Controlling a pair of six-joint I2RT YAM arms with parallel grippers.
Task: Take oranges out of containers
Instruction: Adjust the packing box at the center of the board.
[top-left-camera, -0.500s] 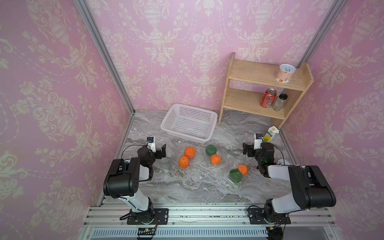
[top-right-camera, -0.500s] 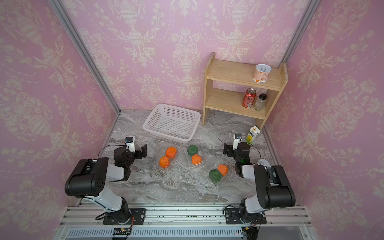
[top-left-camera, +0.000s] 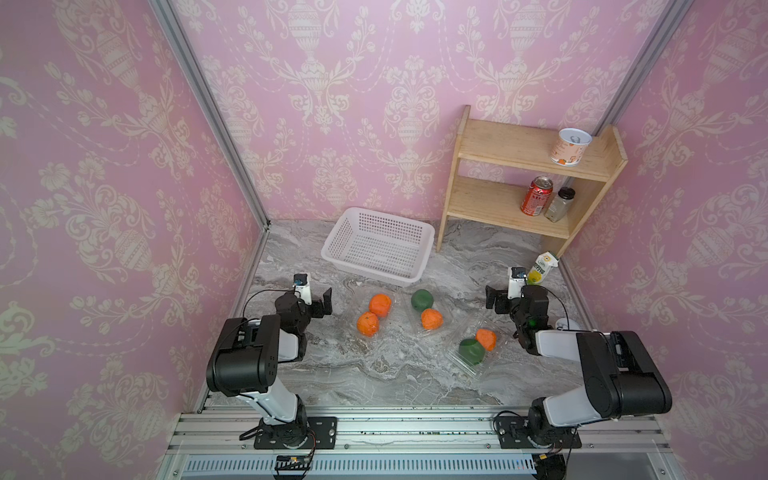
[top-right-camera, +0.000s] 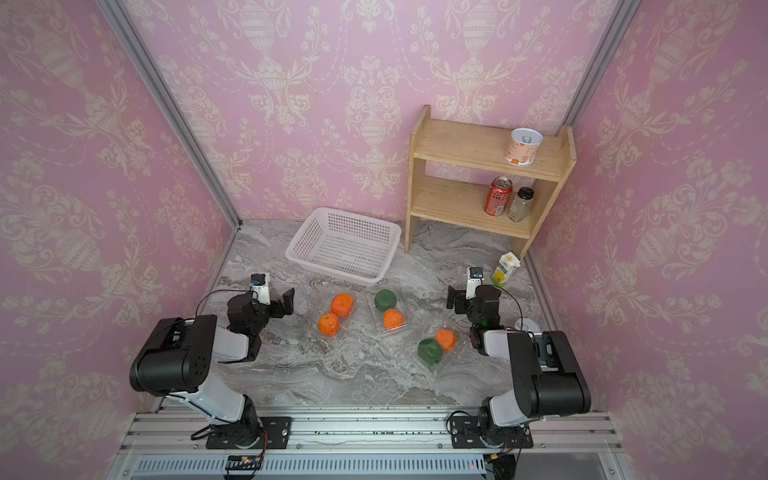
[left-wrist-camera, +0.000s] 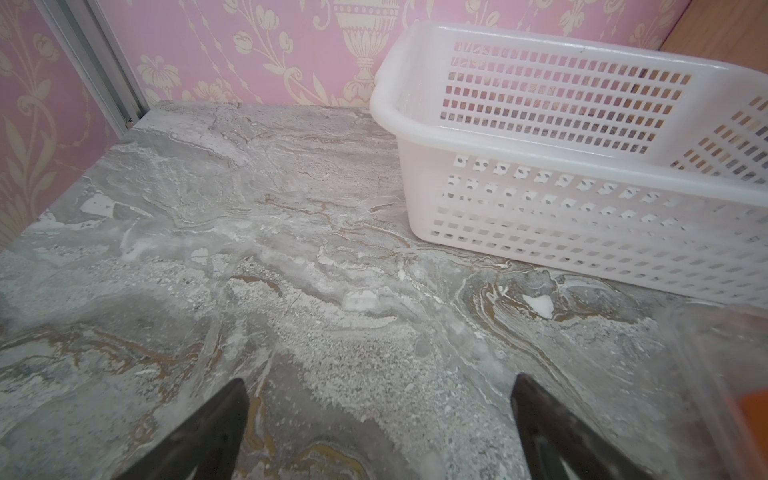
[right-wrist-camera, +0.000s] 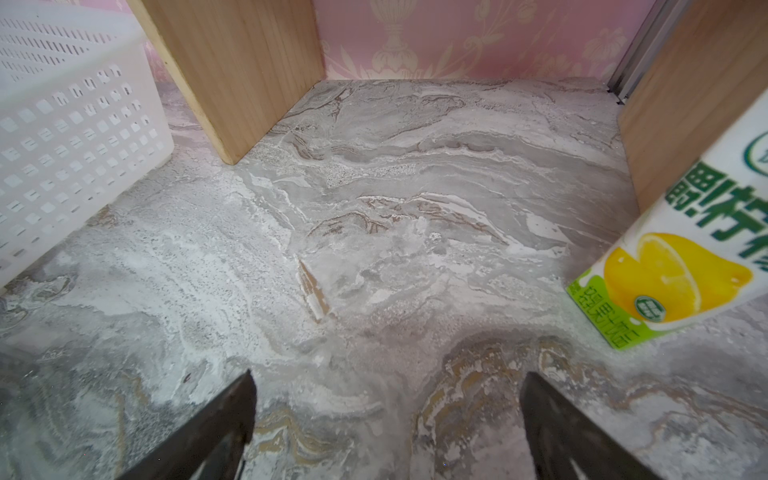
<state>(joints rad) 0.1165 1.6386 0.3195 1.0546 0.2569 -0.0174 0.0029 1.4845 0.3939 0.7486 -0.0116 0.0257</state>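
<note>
Three clear containers lie in a row on the marble table: a left one (top-left-camera: 355, 305), a middle one (top-left-camera: 444, 309) and a right one (top-left-camera: 459, 363). The left holds two bright oranges (top-left-camera: 380, 304) (top-left-camera: 368, 323). In the middle one sit a green orange (top-left-camera: 422, 299) and a bright one (top-left-camera: 432, 319). The right one has a bright orange (top-left-camera: 486, 339) and a green one (top-left-camera: 471, 351). My left gripper (top-left-camera: 318, 305) (left-wrist-camera: 379, 378) stands open and empty, left of the row. On the other side of the row, my right gripper (top-left-camera: 498, 301) (right-wrist-camera: 389, 373) is open over bare table.
A white perforated basket (top-left-camera: 376, 245) stands behind the containers. The wooden shelf (top-left-camera: 519, 208) at the back right carries a red can (top-left-camera: 536, 201), a jar and a cup. A juice carton (top-left-camera: 541, 268) (right-wrist-camera: 673, 270) stands just beyond my right gripper.
</note>
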